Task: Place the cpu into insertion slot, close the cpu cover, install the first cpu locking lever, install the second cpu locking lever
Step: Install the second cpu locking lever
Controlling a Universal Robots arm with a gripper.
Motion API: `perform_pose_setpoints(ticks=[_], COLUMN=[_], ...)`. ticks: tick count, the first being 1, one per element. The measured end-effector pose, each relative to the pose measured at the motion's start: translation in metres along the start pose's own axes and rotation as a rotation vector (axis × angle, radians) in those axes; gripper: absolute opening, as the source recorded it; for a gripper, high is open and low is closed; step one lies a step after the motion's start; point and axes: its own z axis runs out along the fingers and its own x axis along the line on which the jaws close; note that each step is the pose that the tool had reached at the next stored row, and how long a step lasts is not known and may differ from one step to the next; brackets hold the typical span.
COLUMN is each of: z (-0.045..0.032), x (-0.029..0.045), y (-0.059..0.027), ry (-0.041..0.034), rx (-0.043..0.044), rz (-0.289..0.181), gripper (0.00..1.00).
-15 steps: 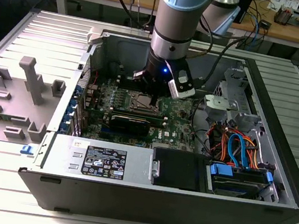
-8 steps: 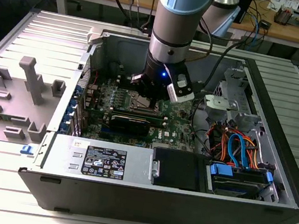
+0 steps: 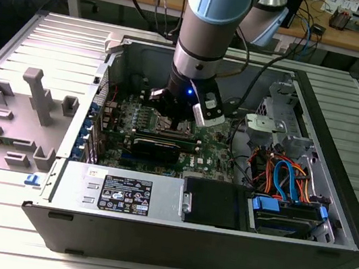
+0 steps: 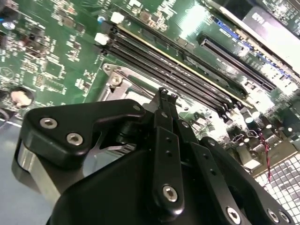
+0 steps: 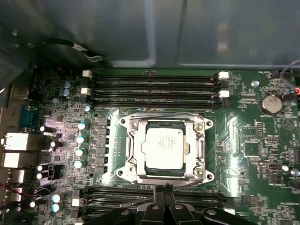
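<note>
In the first wrist view the cpu (image 5: 163, 146) lies seated in the insertion slot (image 5: 165, 171) at the middle of the frame, with the cpu cover (image 5: 136, 146) closed flat around it, framing its silver top. The pincer (image 5: 162, 188) hangs at the bottom centre, just beside the cover's near edge, its fingertips pressed together and gripping nothing. Black memory slots (image 5: 152, 84) run across the green board above.
</note>
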Motion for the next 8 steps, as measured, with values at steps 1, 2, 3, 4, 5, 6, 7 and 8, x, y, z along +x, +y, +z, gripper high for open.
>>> perform_pose_setpoints(ticks=[1,2,3,4,5,6,7,8], z=[0.0012,0.0021,0.0037,0.005,0.0061,0.0081,0.0098,0.0118], x=[0.001,0.0024,0.0056,0.008,0.0098,0.0148,0.0175,0.0206], y=[-0.0001,-0.0002,-0.0003,-0.0004,-0.0005,-0.0006,-0.0006,-0.0008], ry=[0.003,0.004,0.005,0.0053,0.0056,0.0059,0.0059,0.0059], rx=[-0.0001,-0.0001,0.0,0.0,0.0,0.0001,-0.0001,-0.0005], rz=[0.0,0.0,-0.001,-0.001,-0.001,-0.002,-0.002,-0.002], gripper=[0.11,0.11,0.11,0.11,0.11,0.11,0.11,0.11])
